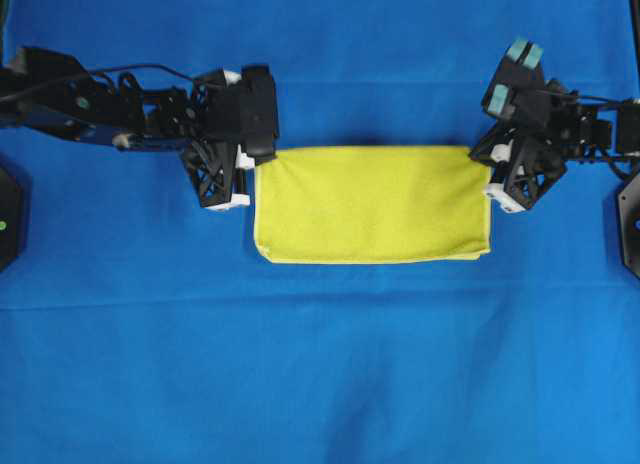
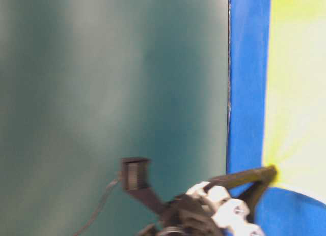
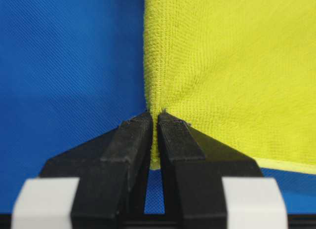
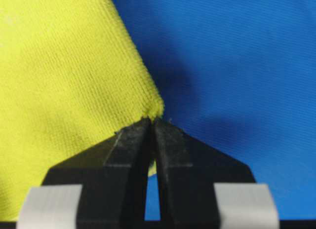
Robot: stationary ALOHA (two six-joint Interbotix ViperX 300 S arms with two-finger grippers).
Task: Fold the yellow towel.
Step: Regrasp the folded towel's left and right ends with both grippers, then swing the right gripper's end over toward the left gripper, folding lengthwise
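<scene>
The yellow towel point(image 1: 372, 204) lies as a flat, doubled rectangle in the middle of the blue cloth, long side left to right. My left gripper point(image 1: 252, 166) sits at its far left corner. In the left wrist view it point(image 3: 154, 118) is shut on the towel point(image 3: 232, 66), with a strip of hem pinched between the black fingers. My right gripper point(image 1: 484, 162) is at the far right corner. In the right wrist view it point(image 4: 151, 121) is shut on the very tip of the towel point(image 4: 64, 76). The table-level view is blurred; a black finger point(image 2: 249, 176) meets the towel point(image 2: 298, 88).
The blue cloth point(image 1: 320, 364) covers the whole table, with slight wrinkles near the front. Black arm bases stand at the left edge point(image 1: 8, 214) and the right edge point(image 1: 630, 219). A dark teal surface point(image 2: 112, 78) fills most of the table-level view.
</scene>
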